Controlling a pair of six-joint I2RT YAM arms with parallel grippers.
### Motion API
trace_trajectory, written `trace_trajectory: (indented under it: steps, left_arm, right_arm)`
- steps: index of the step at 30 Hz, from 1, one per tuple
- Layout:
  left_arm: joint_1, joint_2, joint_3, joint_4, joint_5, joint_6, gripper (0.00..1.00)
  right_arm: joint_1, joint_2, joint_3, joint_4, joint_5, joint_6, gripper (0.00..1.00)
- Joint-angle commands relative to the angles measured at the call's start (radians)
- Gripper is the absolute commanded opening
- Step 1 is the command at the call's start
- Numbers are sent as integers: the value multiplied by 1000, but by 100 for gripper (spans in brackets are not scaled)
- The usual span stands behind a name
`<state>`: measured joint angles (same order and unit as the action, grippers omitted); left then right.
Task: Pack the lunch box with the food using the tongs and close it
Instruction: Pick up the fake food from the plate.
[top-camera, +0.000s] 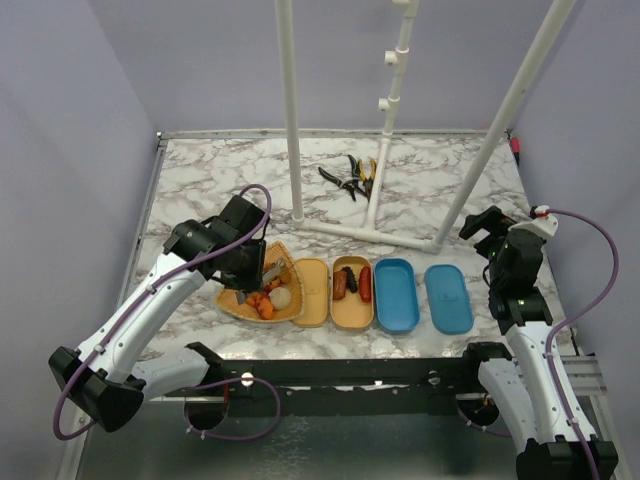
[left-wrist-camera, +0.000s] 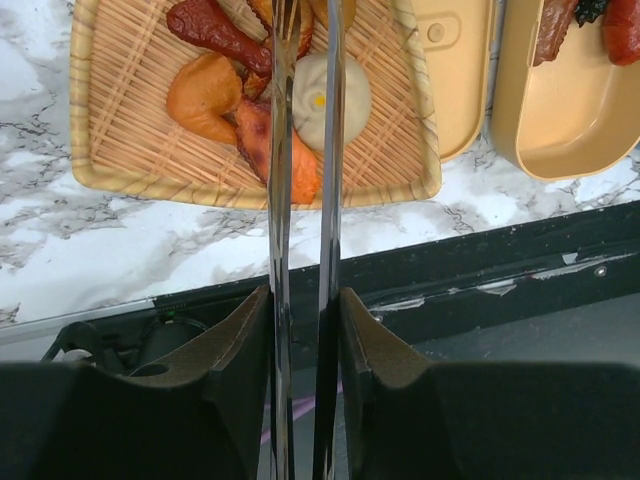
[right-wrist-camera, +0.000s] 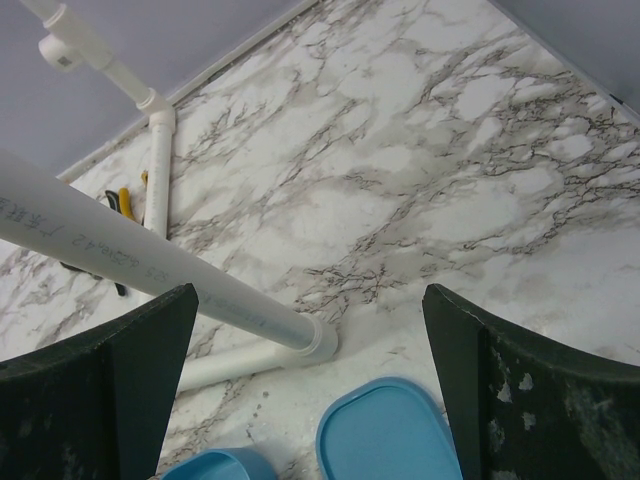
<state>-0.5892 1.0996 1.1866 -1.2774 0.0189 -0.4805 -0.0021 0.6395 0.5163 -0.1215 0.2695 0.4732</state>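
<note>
Packing looks partly done from the top external view. The tan lunch box (top-camera: 352, 312), second in the row to the right of the woven tray (top-camera: 230, 303), holds a few sausage pieces (top-camera: 340, 285). The tray itself still carries orange pieces (top-camera: 263, 306) and the beige ball (top-camera: 281, 296). A tan lid (top-camera: 311, 292) lies touching the tray, and a blue container (top-camera: 396, 295) and blue lid (top-camera: 448, 298) sit farther along the same row, both off, so closing is yet to come. The left tool (top-camera: 252, 272) hangs over the tray. The right tool (top-camera: 485, 225) is well apart from it, past the blue lid. Pliers (top-camera: 350, 177) and the white pipe frame (top-camera: 370, 230) stand beyond the tray, with bare marble surface (top-camera: 200, 180) between.

From the left wrist, the left tool (left-wrist-camera: 305, 310) is clamped on the tongs (left-wrist-camera: 280, 230). Their narrow arms are nearly together, reaching into the tray (left-wrist-camera: 120, 110) beside the beige ball (left-wrist-camera: 335, 95) and an orange piece (left-wrist-camera: 205, 95); whether the tips pinch anything I cannot tell. The tray's near rim is close to the surface's front edge, so there is little room on that side.

From the right wrist, the right tool (right-wrist-camera: 308, 300) has its fingers (right-wrist-camera: 150, 380) wide apart and holds nothing, with the blue lid (right-wrist-camera: 390, 435) below and open surface ahead
</note>
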Motion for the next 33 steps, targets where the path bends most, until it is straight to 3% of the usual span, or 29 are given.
trace_trajectory:
  steps: [1, 8, 21, 33]
  left_arm:
    - [3, -25, -30, 48, 32, -22, 33]
    - [4, -33, -74, 92, 33, -21, 33]
    - [5, -61, -77, 157, 9, 12, 13]
    - [4, -72, 37, 116, 34, 41, 9]
  right_arm:
    - [-3, -14, -10, -10, 22, -4, 100]
    - [-3, -15, -10, -12, 22, -4, 100]
    - [-3, -2, 7, -29, 56, -14, 100]
    - [-3, 5, 12, -34, 55, -2, 100]
